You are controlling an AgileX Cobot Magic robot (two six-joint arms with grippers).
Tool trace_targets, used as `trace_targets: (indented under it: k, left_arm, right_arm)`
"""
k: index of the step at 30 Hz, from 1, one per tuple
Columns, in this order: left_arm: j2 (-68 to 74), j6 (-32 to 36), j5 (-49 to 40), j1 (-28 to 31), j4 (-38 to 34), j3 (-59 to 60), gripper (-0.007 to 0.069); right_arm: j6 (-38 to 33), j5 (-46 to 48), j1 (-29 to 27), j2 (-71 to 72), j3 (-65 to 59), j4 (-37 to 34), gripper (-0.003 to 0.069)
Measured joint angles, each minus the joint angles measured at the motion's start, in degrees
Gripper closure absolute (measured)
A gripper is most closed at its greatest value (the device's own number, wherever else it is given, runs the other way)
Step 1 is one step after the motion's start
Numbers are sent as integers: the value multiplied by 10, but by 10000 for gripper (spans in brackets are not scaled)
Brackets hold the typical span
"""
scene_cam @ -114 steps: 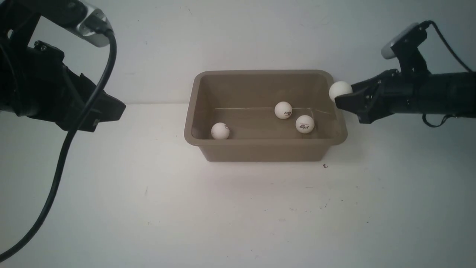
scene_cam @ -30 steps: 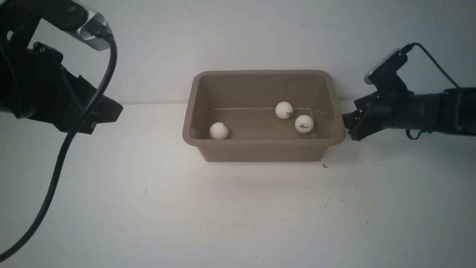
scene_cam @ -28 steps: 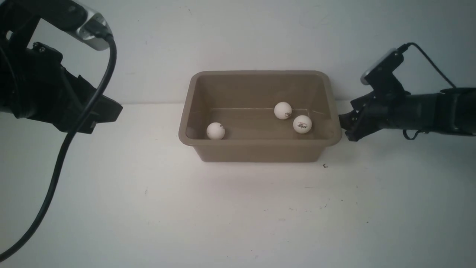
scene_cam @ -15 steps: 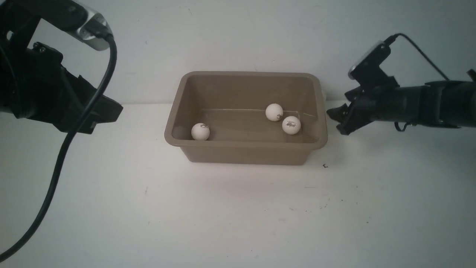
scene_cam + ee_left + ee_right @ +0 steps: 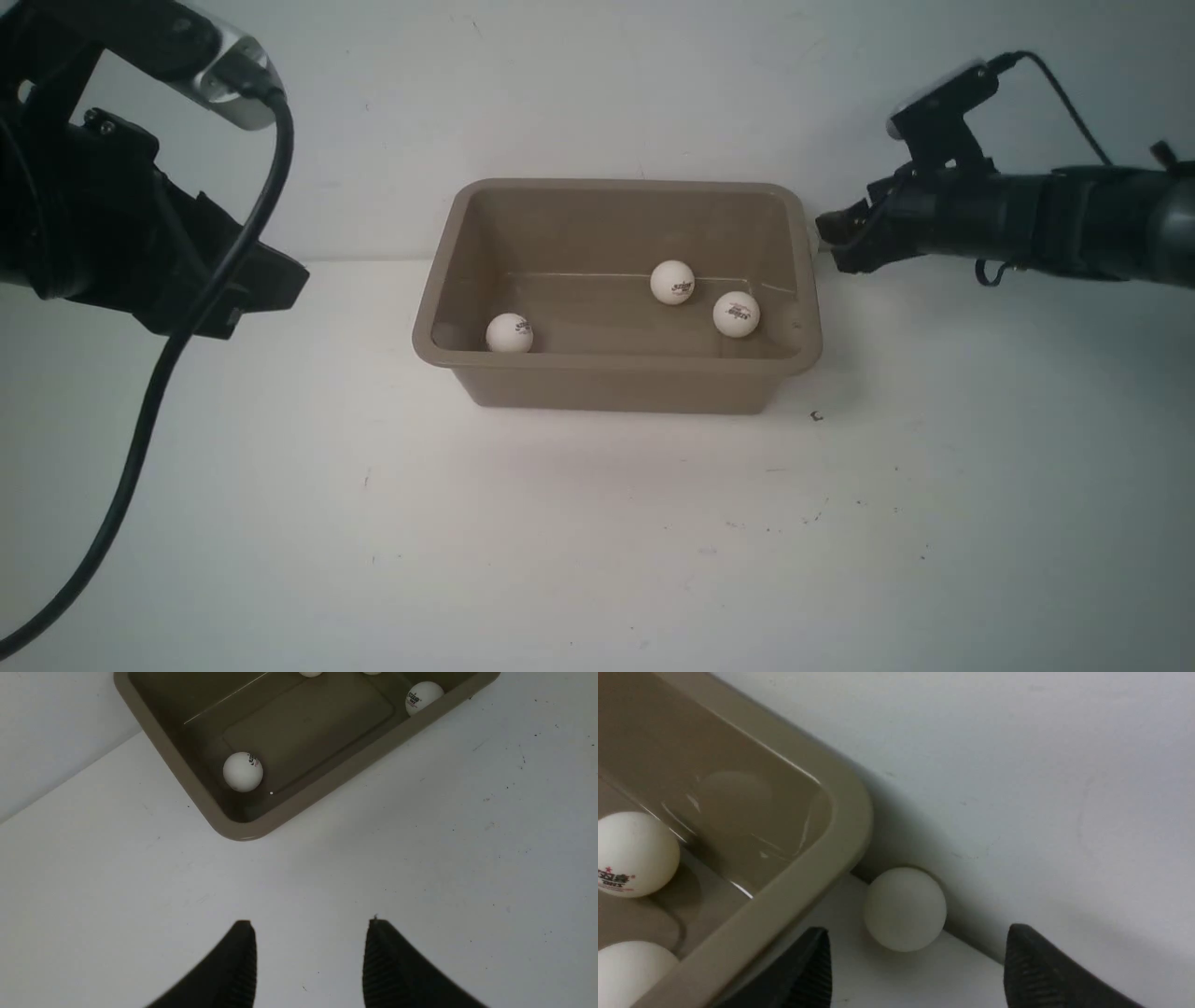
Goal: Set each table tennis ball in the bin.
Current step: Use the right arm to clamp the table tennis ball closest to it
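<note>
A taupe bin (image 5: pixel 616 378) sits on a white worktop (image 5: pixel 597 541), close to a pale wall (image 5: pixel 597 84). Four white balls lie on the bin's floor, one hidden from the front view by the near wall. One ball (image 5: pixel 509 333) is in the near left corner. A second ball (image 5: pixel 672 282) lies right of centre, toward the back. A third ball (image 5: pixel 737 314) lies near the second, further right and forward, and the two do not touch. Each of these three shows a small dark logo.

A fifth ball (image 5: pixel 905 908) lies outside the bin, on the worktop at the foot of the wall, just beside the bin's far right corner. The right wrist view shows it plainly. In the front view it is hard to make out behind the rim.

The right arm (image 5: pixel 1027 219) reaches in from the right toward that corner. The right fingers (image 5: pixel 1041 970) are spread wide and released, gripping nothing. The fifth ball lies just past their tips, in line with the gap between them, touching neither. One finger is close against the outside of the bin's rim, but it is unclear whether it touches.

The left arm (image 5: pixel 112 215) hangs at the left edge, well apart from the bin, with a black cable (image 5: pixel 159 392) looping down from it. The left fingers (image 5: pixel 238 970) stand parted with bare worktop showing between them, holding nothing. They point toward the bin's near left corner.
</note>
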State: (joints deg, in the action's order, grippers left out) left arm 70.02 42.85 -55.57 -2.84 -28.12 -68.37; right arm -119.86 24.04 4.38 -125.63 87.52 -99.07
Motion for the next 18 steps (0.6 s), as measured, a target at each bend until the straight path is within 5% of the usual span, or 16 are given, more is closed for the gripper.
trace_targets:
  k: [18]
  left_arm:
    - [0,0,0,0,0,0,335]
  right_arm:
    - [219,12,0,-57,60,0,237]
